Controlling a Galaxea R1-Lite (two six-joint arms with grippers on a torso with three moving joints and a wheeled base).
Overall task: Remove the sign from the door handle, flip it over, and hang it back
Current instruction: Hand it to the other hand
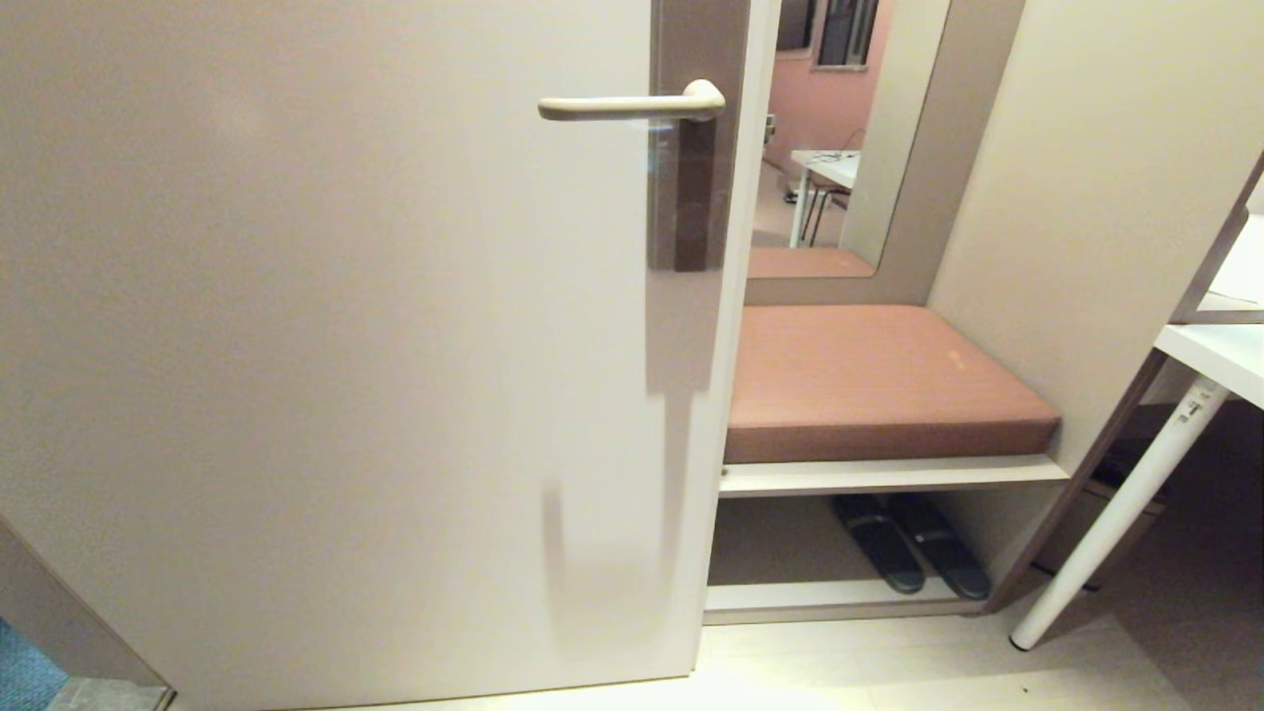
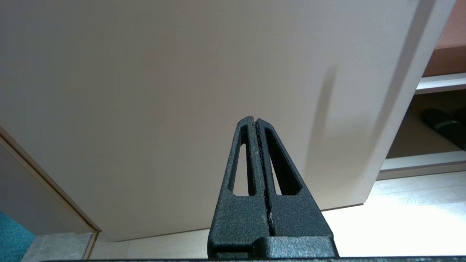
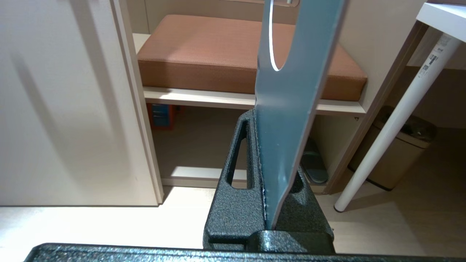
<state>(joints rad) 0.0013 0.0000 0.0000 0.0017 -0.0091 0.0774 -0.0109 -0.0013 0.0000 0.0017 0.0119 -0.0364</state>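
The right gripper (image 3: pixel 267 153) has its fingers clamped on the sign (image 3: pixel 287 109), blue-grey face showing, low and right of the door; the left gripper (image 2: pixel 256 122) is closed and empty. The door handle (image 1: pixel 632 105) is bare. I'd lift carefully, aiming the hole squarely over the lever's free left end.
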